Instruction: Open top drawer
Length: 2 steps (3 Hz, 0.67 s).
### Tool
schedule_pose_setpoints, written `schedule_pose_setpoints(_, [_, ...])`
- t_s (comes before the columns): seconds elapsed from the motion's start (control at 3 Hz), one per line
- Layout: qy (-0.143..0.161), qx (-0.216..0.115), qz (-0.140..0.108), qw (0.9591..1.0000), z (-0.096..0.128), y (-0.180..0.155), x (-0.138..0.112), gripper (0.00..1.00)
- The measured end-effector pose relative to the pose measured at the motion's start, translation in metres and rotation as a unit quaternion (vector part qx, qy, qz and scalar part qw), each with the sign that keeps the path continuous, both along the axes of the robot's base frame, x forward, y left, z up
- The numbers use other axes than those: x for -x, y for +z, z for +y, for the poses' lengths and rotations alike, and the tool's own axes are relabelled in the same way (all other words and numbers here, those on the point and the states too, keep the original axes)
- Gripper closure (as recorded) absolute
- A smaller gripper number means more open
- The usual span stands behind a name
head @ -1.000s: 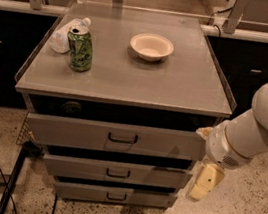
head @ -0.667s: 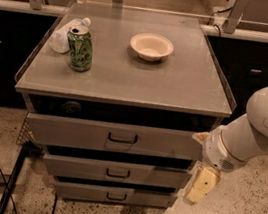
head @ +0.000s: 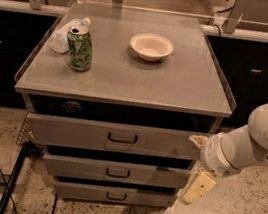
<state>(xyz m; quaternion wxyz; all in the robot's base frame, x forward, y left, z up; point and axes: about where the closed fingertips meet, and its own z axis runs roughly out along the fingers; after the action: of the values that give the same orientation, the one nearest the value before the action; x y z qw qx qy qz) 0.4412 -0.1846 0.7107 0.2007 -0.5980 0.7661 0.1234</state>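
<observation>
The flat grey metal top drawer (head: 79, 132) carries a small dark loop handle. The gripper (head: 198, 162) sits at its right end; its grip cannot be told.

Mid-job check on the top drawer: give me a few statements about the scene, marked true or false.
1. The gripper is on the top drawer handle. False: it hangs off the right side of the cabinet, below the drawer's right end and clear of the handle.
2. A green can stands upright on the cabinet. True.
3. The white bowl sits left of the can in the picture. False: it sits to the can's right.
4. A plastic bottle lies just behind the can. True.
5. The cabinet shows four drawer fronts. False: three, each with a handle.
</observation>
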Motion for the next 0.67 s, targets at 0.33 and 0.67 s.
schedule_pose_setpoints(0.33, [0.01, -0.012, -0.048, 0.9987, 0.001, -0.004, -0.009, 0.0])
schedule_pose_setpoints(0.67, [0.021, -0.02, -0.077, 0.9966, 0.004, -0.011, -0.02, 0.0])
